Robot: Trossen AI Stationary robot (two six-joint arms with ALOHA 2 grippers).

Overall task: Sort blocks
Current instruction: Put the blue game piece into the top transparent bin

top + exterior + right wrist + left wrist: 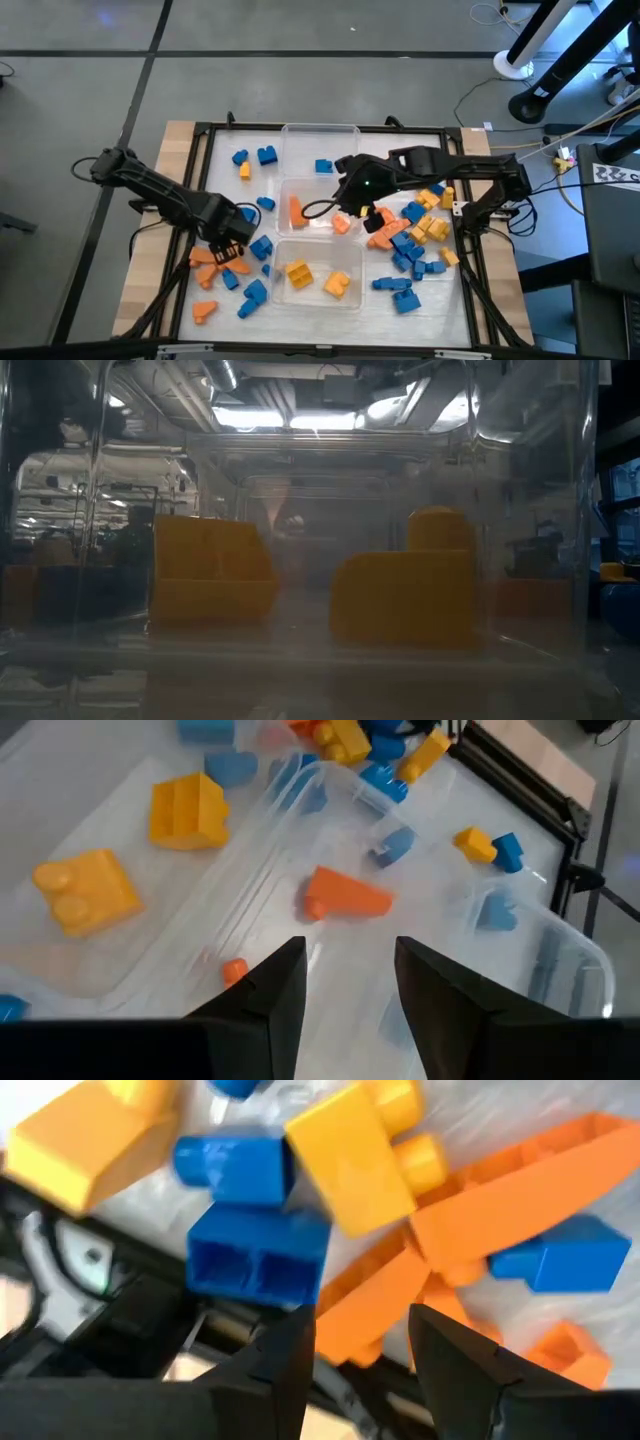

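While the right tool [352,205] hangs open and empty over the middle tub [312,192], the left tool [232,247] hangs open and empty right above an orange block [370,1305], whose long side runs across its fingers.

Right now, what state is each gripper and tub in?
Left gripper: open, empty, over orange blocks.
Right gripper: open, empty, above middle tub.
Middle tub: holds orange wedge.
Near tub: two yellow blocks.
Far tub: one blue block.
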